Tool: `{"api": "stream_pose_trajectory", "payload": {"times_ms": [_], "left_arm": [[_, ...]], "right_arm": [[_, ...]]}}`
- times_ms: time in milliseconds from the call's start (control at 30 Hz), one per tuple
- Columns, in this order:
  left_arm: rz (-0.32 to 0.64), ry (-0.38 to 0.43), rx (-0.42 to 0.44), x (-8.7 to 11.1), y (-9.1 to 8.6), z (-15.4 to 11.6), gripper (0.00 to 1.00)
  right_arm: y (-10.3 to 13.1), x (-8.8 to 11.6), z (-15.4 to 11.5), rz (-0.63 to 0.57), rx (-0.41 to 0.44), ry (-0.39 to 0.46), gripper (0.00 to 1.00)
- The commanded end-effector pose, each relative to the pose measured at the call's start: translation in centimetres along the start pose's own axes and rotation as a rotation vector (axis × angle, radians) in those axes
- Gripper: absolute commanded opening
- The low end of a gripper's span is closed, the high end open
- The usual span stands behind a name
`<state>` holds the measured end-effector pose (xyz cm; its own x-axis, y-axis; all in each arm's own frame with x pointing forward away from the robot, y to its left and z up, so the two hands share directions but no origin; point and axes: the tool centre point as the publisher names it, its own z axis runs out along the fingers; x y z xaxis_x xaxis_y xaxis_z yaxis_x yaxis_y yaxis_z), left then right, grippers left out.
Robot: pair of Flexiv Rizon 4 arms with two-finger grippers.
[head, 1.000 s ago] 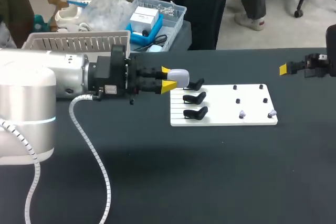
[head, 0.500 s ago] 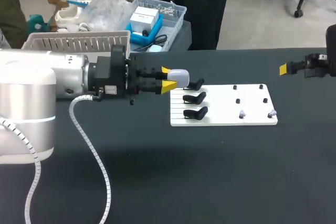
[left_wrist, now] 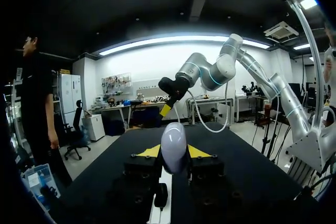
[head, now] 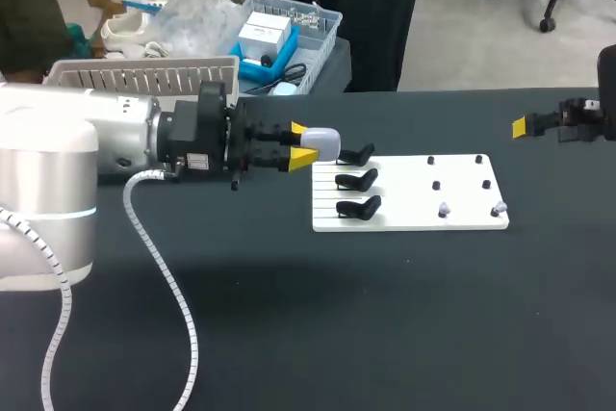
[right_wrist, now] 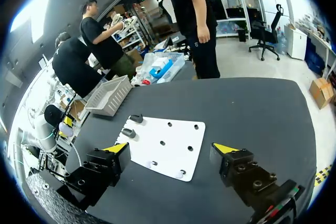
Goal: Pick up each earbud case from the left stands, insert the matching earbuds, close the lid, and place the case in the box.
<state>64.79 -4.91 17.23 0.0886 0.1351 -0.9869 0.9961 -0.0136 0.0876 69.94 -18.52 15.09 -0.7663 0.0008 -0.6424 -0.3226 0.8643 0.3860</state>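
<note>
My left gripper (head: pixel 301 146) is shut on a pale rounded earbud case (head: pixel 323 142), held just left of the rearmost of three black stands (head: pixel 358 180) on the white board (head: pixel 409 218). All three stands are bare. In the left wrist view the case (left_wrist: pixel 174 148) sits upright between the yellow fingertips (left_wrist: pixel 149 151). Two small pale earbuds (head: pixel 444 209) (head: pixel 498 209) sit on pegs at the board's right front. My right gripper (head: pixel 525 126) hangs open at the far right, away from the board; its wrist view shows nothing between its fingers.
A white slatted basket (head: pixel 144 74) stands at the table's back left, behind my left arm. The left arm's white hose (head: pixel 164 267) loops down over the dark table (head: pixel 385 315). Several bare black pegs (head: pixel 436 185) dot the board's right half.
My left arm has drawn slightly back to the left with the case still in its grip. The right arm has stayed where it was.
</note>
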Motion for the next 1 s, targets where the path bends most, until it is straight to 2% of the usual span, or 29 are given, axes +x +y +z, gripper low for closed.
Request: {"api": "stream_pose_trajectory", "payload": {"times_ms": [33, 500, 533, 567, 600, 800, 1000], "left_arm": [[-0.003, -0.003, 0.043, 0.5, 1.0, 1.4, 0.00], [0.004, -0.024, 0.046, 0.6, 1.4, 4.3, 0.00], [0.048, 0.040, 0.029, 0.9, 1.4, 4.5, 0.00], [0.056, 0.047, 0.037, 1.1, 1.3, 4.8, 0.00], [0.035, 0.020, 0.043, 1.1, 1.3, 4.9, 0.00], [0.045, 0.039, 0.039, 1.7, 1.3, 5.8, 0.00], [0.032, 0.017, 0.032, 1.9, 1.4, 6.8, 0.00]], "right_arm": [[-0.1, 0.0, 0.0, -0.001, -0.002, 0.001, 1.00], [-0.1, 0.0, 0.0, -0.001, -0.002, 0.001, 1.00], [-0.1, 0.0, 0.0, -0.001, -0.002, 0.001, 1.00], [-0.1, 0.0, 0.0, -0.001, -0.002, 0.001, 1.00], [-0.1, 0.0, 0.0, -0.001, -0.002, 0.001, 1.00], [-0.1, 0.0, 0.0, -0.001, -0.002, 0.001, 1.00], [-0.1, 0.0, 0.0, -0.001, -0.002, 0.001, 1.00]]}}
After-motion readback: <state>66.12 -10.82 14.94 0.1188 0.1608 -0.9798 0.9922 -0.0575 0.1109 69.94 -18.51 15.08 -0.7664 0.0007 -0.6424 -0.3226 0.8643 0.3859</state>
